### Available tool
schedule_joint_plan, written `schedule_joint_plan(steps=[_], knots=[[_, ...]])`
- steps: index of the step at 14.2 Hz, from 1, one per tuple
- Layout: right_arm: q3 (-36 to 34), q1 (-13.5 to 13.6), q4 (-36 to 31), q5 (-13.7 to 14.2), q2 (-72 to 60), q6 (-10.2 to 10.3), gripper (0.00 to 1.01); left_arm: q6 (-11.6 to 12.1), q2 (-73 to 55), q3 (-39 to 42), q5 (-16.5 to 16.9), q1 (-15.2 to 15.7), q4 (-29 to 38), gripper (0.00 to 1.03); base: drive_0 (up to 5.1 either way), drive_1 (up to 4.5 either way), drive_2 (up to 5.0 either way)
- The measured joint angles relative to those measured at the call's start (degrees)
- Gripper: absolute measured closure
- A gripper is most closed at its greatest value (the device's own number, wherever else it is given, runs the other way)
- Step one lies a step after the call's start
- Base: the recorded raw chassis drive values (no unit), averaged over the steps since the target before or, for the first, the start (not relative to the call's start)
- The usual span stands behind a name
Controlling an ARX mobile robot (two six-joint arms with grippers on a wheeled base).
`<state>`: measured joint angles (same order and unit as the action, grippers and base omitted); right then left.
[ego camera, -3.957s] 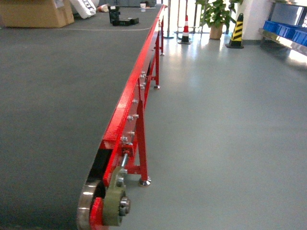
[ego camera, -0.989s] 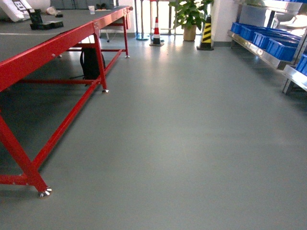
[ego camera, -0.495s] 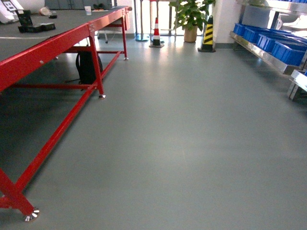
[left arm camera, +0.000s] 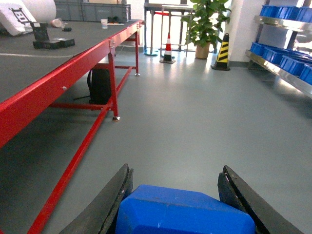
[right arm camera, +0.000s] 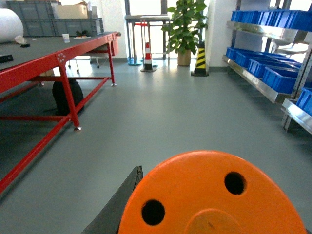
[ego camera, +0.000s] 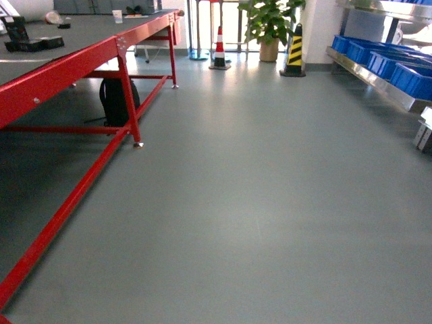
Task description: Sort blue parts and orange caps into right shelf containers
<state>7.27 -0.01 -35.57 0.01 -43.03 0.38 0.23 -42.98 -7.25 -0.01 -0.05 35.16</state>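
Observation:
In the left wrist view my left gripper (left arm camera: 176,169) is shut on a bright-blue part (left arm camera: 185,212), which sits between the two black fingers (left arm camera: 117,195) and fills the bottom of the view. In the right wrist view my right gripper (right arm camera: 214,170) is shut on an orange cap (right arm camera: 214,195). The cap's flat top with small holes faces the camera and hides the right finger. Only the left finger (right arm camera: 122,202) shows. The blue shelf containers (ego camera: 381,61) stand on a metal shelf at the far right, also seen as crates (left arm camera: 287,61) and crates (right arm camera: 265,73). Neither gripper shows in the head view.
A long red-framed conveyor table (ego camera: 67,67) runs along the left, with a black backpack (ego camera: 116,100) under it. At the back stand a red-white cone (ego camera: 219,47), a yellow-black post (ego camera: 294,50) and a potted plant (ego camera: 268,27). Grey floor (ego camera: 256,189) lies between table and shelf.
The head view has swung from the conveyor belt towards the floor and shelf. In the last second the red table slid further left and the blue containers shifted towards the right edge.

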Motion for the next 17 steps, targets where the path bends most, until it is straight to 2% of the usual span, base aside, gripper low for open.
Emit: schedule_joint_plan(steps=[17], knots=[[-0.07, 0.00, 0.33, 0.00, 0.00, 0.00, 0.58, 0.00, -0.04, 0.02, 0.00, 0.00, 0.04, 0.58, 0.1, 4.42, -4.2]])
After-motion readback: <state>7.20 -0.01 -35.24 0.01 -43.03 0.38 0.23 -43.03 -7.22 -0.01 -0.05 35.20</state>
